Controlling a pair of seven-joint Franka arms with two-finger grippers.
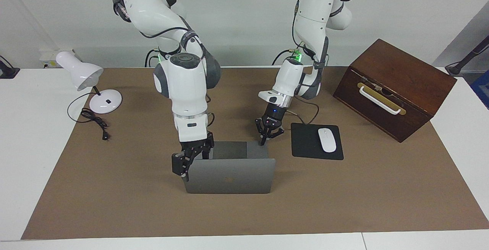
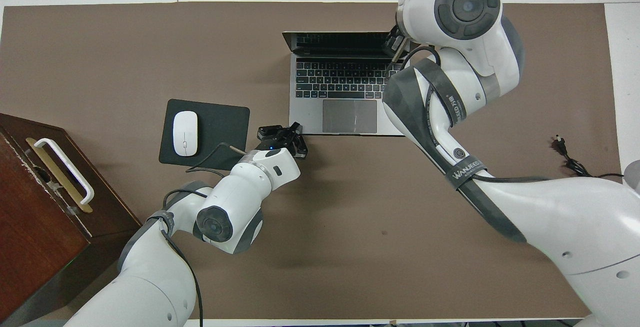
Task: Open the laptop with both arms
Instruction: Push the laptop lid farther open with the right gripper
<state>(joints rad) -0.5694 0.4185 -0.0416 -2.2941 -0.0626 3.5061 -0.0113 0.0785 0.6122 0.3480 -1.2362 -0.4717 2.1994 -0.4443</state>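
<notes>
The laptop (image 1: pixel 230 173) sits mid-table on the brown mat (image 1: pixel 114 189), beside the mouse pad (image 1: pixel 316 141), which lies toward the left arm's end. The lid (image 1: pixel 231 176) stands roughly upright, its back to the facing camera; the overhead view shows the keyboard (image 2: pixel 341 80) and trackpad (image 2: pixel 349 116) exposed, so the opening looks mostly done.

Left gripper (image 1: pixel 263 140): fingertips closed together, pointing down at the corner of the laptop base nearest the mouse pad and nearest the robots. It holds nothing. Likely reason: a shut tip makes a stiff point to pin the base down, so the hinge turns instead of the whole machine lifting or sliding. Actual contact with the base looks probable but cannot be confirmed.

Right gripper (image 1: pixel 186 163): jaws wide, at the upper corner of the lid on the side away from the mouse pad. One finger seems to lie on the screen side, the other outside the edge. Presumably it pushes the lid rather than clamps it, so the lid can swing through its arc without twisting in a grip. Whether it presses at this instant cannot be told.

Away from the laptop: a white mouse (image 1: pixel 327 140) on the mouse pad, a wooden box (image 1: pixel 393 89) near the left arm's end, a desk lamp (image 1: pixel 89 83) at the right arm's end. None is in the way.
</notes>
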